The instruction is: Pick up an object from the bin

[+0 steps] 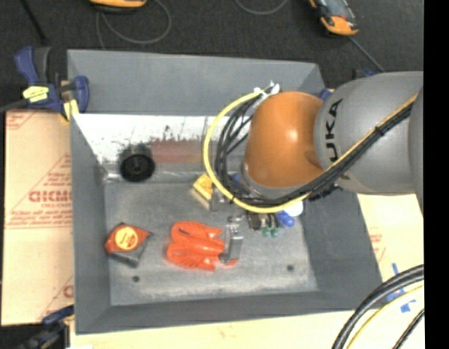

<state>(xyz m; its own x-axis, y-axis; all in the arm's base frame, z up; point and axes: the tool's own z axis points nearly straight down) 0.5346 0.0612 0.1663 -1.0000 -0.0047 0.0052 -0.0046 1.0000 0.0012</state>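
Note:
My gripper (232, 247) reaches down under the orange dome to the middle of the bin floor. Its fingers sit at the right end of an orange clamp-like tool (195, 246) that lies flat there. A small yellow block (203, 187) lies just behind, partly under the arm. A blue and white piece (286, 217) peeks out at the right of the gripper.
An orange and black tape measure (126, 241) lies at the left of the bin floor. A black round disc (137, 166) rests against the back wall at the left. The arm and its cables cover the back right of the bin.

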